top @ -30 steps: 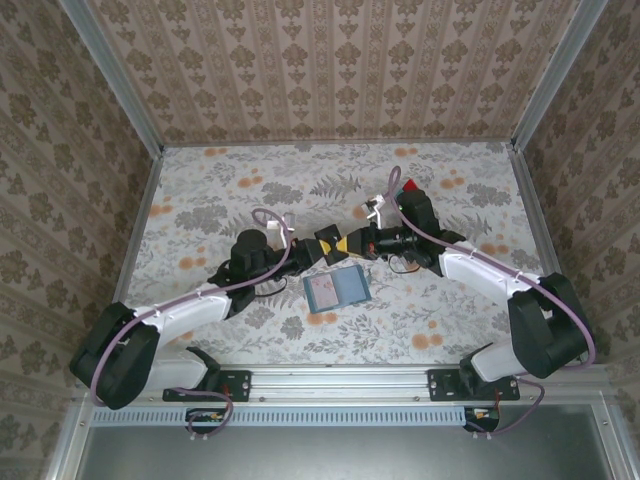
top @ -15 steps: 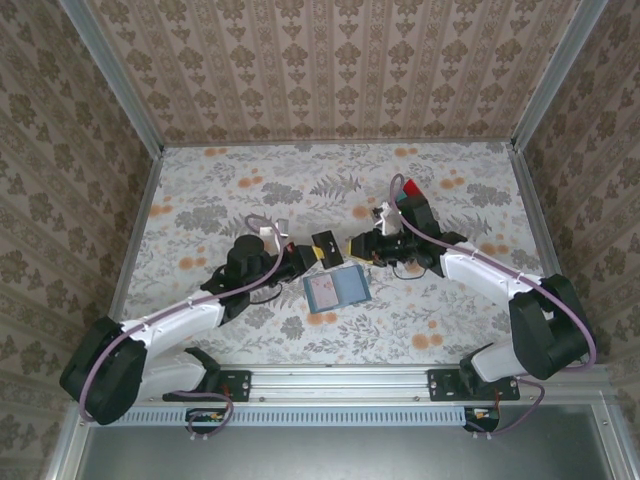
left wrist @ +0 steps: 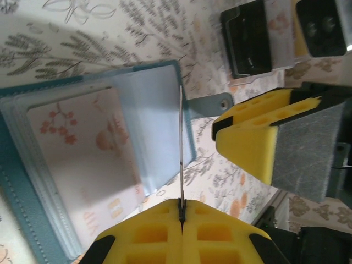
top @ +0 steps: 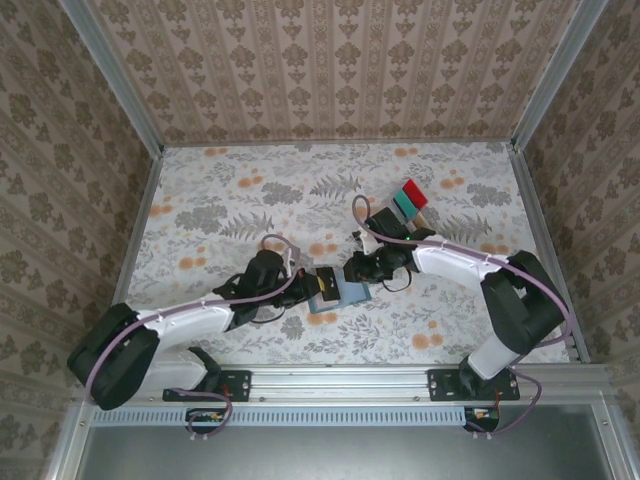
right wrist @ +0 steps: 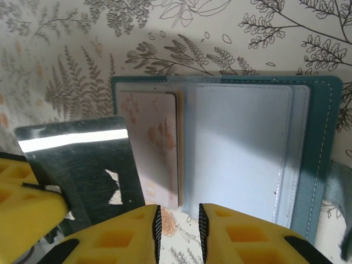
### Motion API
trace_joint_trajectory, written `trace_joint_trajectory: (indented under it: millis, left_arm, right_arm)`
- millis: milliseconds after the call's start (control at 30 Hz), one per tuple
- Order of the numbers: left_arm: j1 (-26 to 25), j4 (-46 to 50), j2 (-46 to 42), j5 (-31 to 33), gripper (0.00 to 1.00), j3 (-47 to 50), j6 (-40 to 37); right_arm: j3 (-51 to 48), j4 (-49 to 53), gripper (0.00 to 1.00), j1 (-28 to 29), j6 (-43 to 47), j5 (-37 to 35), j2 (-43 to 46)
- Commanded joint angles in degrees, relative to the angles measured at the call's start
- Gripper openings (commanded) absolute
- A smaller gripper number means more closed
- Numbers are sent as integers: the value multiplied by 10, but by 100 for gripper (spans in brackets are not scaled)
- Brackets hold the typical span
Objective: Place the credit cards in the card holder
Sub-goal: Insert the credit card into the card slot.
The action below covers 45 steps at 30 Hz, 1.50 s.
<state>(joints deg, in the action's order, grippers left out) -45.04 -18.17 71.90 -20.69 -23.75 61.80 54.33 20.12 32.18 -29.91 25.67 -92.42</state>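
Crowding over the card holder [top: 350, 297] in the top view, the two grippers cover its 10 o'clock corner, so its pockets are hard to read from above. It lies open and flat on the floral table [top: 220, 200], toward 6 o'clock from the table's middle.

The left gripper [top: 325, 283] is clamped on a thin card [left wrist: 180, 148]. The left wrist camera sees that card edge-on, as a bare line rising from the pinched yellow fingertips [left wrist: 165, 220]. In the right wrist view the same card [right wrist: 82, 165] shows a dark, glossy face with a bright streak. Its lower corner is cut off behind the yellow fingers, and its print cannot be made out.

The right gripper [right wrist: 177, 228] hovers with a narrow gap between its jaws and nothing in the gap.

The holder's teal stitched rim [right wrist: 322, 159] frames pale grey sleeves. A pink floral card [right wrist: 151, 148] sits in the 9 o'clock pocket, while the sleeve at 3 o'clock looks bare. A small snap tab [left wrist: 212, 103] sticks out from one edge.

At 2 o'clock, well apart, stand red, teal and tan cards [top: 408, 197]; their support is too small to tell. Bare cloth lies open around the holder toward 6 o'clock.
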Motion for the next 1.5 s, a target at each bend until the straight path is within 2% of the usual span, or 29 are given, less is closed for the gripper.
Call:
trace_joint_trajectory:
  millis: [0,133,433,633,867,967,1100,1200,1333,1467]
  left_arm:
    - [-5,-6,24,12,0,-6,-11]
    - [-7,-35,49,15,0,-5,-7]
    - [-7,-97,110,9,0,-3,4]
    - [-8,-163,162,13,0,14,38]
    - [-8,-167,191,7,0,6,58]
    - [-11,-138,183,18,1,-4,54]
    - [-16,-88,209,-10,2,-58,23]
    - [-23,-67,222,-3,4,-76,23]
    - [-33,-7,228,16,13,-107,13]
    - [-51,117,211,59,24,-156,-20]
  right_arm:
    - [17,36,27,1,13,-52,-23]
    - [24,66,25,0,24,-109,-44]
    - [3,66,21,0,25,-154,-91]
    - [-6,62,20,1,25,-155,-98]
    - [-10,65,20,2,25,-157,-92]
    - [-11,62,20,2,25,-156,-92]
    - [-13,58,20,2,23,-152,-93]
    - [-15,56,20,2,20,-148,-91]
    - [-18,49,20,2,13,-140,-87]
    - [-18,48,21,2,8,-140,-84]
